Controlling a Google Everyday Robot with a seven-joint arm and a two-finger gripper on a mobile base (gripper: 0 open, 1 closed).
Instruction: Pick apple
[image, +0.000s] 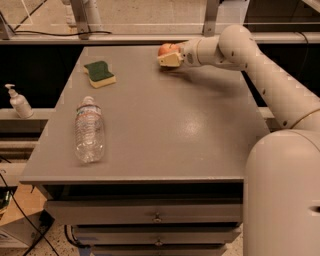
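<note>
Gripper (170, 60) low at the table's (165, 130) far edge; apple (166, 48) between its fingers; wide, narrow or holding: can't tell.

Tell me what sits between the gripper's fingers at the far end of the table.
The apple sits between the gripper's fingers, near the far edge of the table. Only its red upper part shows; the lower part and any contact are covered by the gripper.
</note>
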